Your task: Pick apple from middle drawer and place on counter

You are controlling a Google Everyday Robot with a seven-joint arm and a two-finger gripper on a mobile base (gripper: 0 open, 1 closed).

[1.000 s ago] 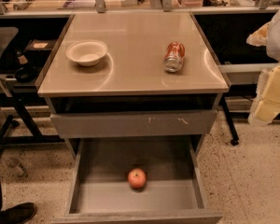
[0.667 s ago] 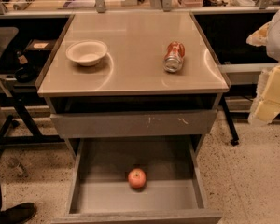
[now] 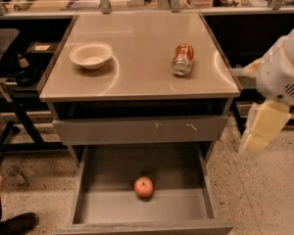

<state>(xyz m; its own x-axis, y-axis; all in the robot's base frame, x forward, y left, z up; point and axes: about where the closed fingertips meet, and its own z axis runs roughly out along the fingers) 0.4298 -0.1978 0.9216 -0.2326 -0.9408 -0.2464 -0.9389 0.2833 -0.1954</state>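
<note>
Speckled flooring (image 3: 264, 195) lies around a glossy tan table (image 3: 137, 77) in the upper middle of the frame. On it sit a white bowl (image 3: 90, 55) at upper left and a drink can (image 3: 182, 59) on its side at upper right. Lower down, the middle drawer (image 3: 108, 207) stands pulled out, with the apple (image 3: 143, 186) on its floor near the centre. The pincer (image 3: 262, 129) hangs at the right edge, well apart from the apple; it is fully open.

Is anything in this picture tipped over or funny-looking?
Yes. The drink can lies tipped on its side on the counter, right of the bowl. The drawer front below has white scratches. An apple sits alone in the open middle drawer. The gripper hangs at the right, touching nothing.
</note>
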